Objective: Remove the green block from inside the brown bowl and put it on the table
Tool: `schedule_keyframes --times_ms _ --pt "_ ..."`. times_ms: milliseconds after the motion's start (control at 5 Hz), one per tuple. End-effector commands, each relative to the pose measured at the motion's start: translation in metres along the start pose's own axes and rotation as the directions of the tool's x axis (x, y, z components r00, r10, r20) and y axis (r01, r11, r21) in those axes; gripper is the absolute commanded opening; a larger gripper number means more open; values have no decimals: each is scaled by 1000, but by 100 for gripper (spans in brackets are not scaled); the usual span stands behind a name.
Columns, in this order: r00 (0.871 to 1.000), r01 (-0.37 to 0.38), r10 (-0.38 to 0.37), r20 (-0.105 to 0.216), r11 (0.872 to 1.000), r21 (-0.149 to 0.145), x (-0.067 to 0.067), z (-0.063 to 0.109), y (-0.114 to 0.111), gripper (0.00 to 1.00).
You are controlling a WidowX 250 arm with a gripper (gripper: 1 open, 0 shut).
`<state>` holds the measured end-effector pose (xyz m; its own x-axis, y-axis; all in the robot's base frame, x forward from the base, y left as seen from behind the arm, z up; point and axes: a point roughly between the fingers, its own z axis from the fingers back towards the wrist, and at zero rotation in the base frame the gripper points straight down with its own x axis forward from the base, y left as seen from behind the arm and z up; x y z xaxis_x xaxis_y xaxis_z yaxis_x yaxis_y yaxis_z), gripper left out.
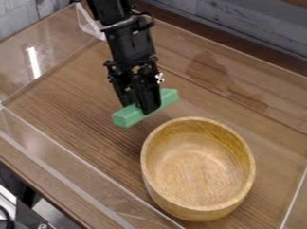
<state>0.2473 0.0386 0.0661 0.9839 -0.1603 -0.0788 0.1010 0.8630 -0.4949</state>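
The green block [134, 114] is outside the brown bowl [199, 167], just past the bowl's upper-left rim and low over the table [68, 104]. My black gripper [145, 104] comes down on it from above, shut on its middle. Both green ends stick out on either side of the fingers. Whether the block rests on the tabletop or hangs just above it, I cannot tell. The bowl is empty, showing only its wood grain.
Low clear acrylic walls [65, 170] run along the front and left sides of the tabletop. A grey plank wall [248, 20] stands behind. Bare wood lies left of the block and behind the bowl.
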Motion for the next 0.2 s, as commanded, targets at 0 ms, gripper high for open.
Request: schedule_keyframes --times_ms 0 --pt "999 8 -8 35 1000 12 5 13 2 0"
